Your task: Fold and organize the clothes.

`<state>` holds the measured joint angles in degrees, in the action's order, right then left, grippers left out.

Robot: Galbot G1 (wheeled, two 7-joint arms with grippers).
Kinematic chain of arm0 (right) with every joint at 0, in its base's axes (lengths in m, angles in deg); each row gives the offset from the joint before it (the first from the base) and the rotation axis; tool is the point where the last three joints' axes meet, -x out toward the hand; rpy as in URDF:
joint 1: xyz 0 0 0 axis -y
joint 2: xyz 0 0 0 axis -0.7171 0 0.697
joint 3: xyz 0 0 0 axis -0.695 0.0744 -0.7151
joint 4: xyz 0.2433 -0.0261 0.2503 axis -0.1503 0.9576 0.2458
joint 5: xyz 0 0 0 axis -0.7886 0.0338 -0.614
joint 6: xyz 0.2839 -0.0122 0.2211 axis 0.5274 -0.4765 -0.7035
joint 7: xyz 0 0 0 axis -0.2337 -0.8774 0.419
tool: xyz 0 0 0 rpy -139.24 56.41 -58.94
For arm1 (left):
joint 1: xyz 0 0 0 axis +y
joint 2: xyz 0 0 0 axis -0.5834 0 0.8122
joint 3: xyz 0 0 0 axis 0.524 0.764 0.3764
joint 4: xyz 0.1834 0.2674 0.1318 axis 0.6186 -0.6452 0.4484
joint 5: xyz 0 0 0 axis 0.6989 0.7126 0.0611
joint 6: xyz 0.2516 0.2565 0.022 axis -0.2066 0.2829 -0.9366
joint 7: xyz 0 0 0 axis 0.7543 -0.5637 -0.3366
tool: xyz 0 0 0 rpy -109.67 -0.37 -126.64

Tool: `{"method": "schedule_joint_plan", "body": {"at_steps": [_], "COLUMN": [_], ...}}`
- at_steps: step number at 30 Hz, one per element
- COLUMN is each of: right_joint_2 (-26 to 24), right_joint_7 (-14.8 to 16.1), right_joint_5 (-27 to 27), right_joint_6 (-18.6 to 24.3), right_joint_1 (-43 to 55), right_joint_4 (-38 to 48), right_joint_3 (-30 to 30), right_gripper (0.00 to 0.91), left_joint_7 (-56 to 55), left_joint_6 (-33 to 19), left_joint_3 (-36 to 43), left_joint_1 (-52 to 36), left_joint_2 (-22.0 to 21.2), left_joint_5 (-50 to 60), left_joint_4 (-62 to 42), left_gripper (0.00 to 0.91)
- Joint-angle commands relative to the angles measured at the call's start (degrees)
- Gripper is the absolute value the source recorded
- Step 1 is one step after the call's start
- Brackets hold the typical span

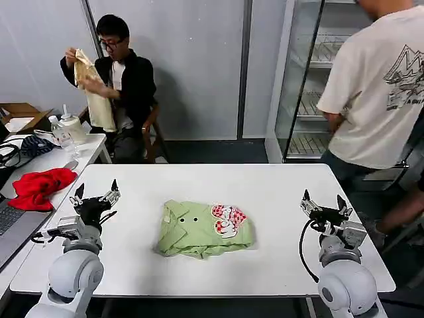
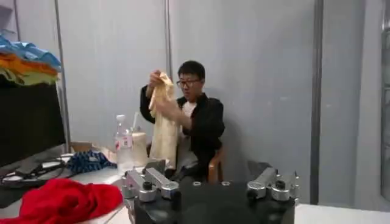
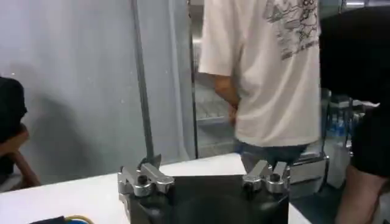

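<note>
Shirt (image 1: 202, 230), pale green, folded compact at table (image 1: 278, 192) centre, checkered patch facing up. Left gripper (image 1: 97, 196) at nine o'clock, right gripper (image 1: 324, 207) at three, both spread wide, empty, raised clear; probably drawn back since folding looks complete.

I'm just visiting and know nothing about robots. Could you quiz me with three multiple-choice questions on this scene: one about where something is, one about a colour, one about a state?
1. Where does the green shirt lie?
A. middle of the white table
B. on the floor
C. in a claw

2. What colour is the checked patch on the shirt?
A. blue and yellow
B. red and white
C. black

3. How are the left claw and right claw?
A. both open, holding nothing
B. both gripping the shirt
C. one holding a bottle

Answers: 1 A, it rests between the two arms; 2 B, the folded-over part shows it; 3 A, the fingers stand apart, clear of the shirt.
</note>
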<state>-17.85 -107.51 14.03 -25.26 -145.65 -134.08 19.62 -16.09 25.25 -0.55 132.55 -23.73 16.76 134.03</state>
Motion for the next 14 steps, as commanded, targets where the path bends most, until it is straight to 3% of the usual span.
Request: {"method": "schedule_joint_plan", "body": {"at_steps": [1,14], "right_joint_2": [0.12,0.18], "right_joint_7": [0.15,0.28], "right_joint_5": [-0.32,-0.14], "right_joint_6": [-0.37,-0.45], "right_joint_1": [0.41,0.33], "right_joint_4": [-0.14,-0.44], "right_joint_3": [0.31,0.62], "right_gripper": [0.907,0.907], "left_joint_7": [0.0,-0.01], "left_joint_6": [-0.07,-0.04], "left_joint_3": [-0.36,-0.31], "left_joint_1": [0.35,0.64], "left_joint_2": [0.08,0.02], "left_joint_5": [0.0,0.04], "left_joint_4": [0.23,0.74], "left_gripper": [0.907,0.907]}}
